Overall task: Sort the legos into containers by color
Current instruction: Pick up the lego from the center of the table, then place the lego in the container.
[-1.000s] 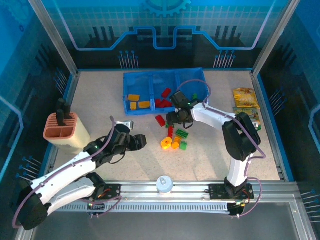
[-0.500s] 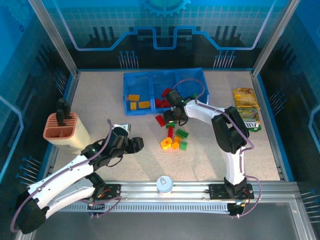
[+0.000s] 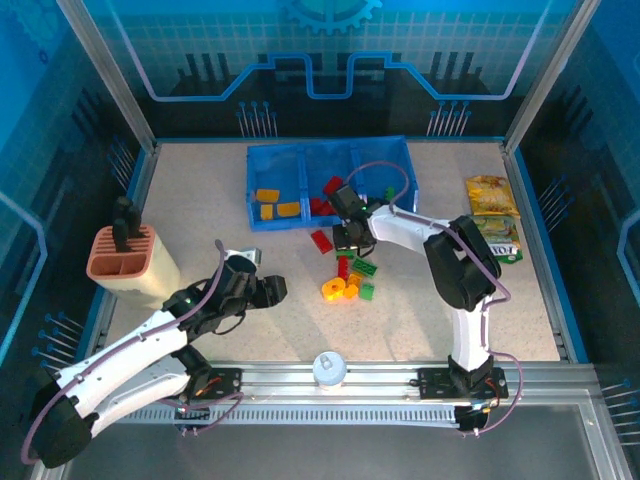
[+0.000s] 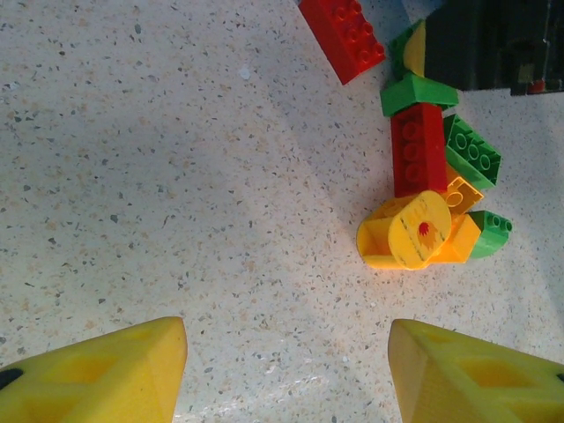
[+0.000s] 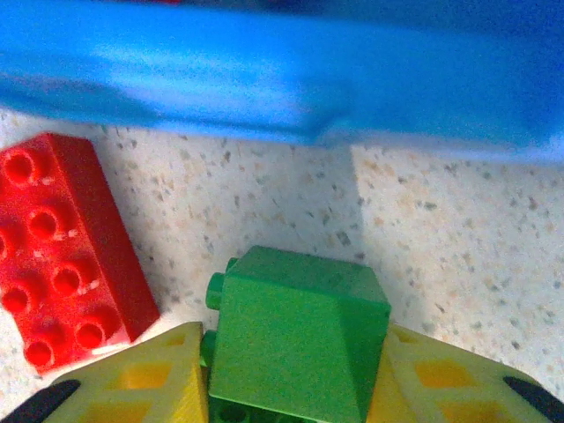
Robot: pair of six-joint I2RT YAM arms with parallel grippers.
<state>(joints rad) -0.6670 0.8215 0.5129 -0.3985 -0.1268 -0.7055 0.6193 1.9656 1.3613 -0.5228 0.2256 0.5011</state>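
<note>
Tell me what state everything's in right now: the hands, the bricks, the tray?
Right hand: shut on green brick.
Left hand: open, empty, above table.
Green brick: held, near tray wall.
Red brick: loose, studs up.
Brick pile: unsorted on table.
Tray: orange bricks left, red bricks middle.

Loose legos (image 3: 347,284) beside blue containers (image 3: 329,146)

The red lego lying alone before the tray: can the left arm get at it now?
Probably yes. The left pincer is open, with bare table between it and the red lego. The right pincer grips a green lego close beside, so care is needed.
</note>
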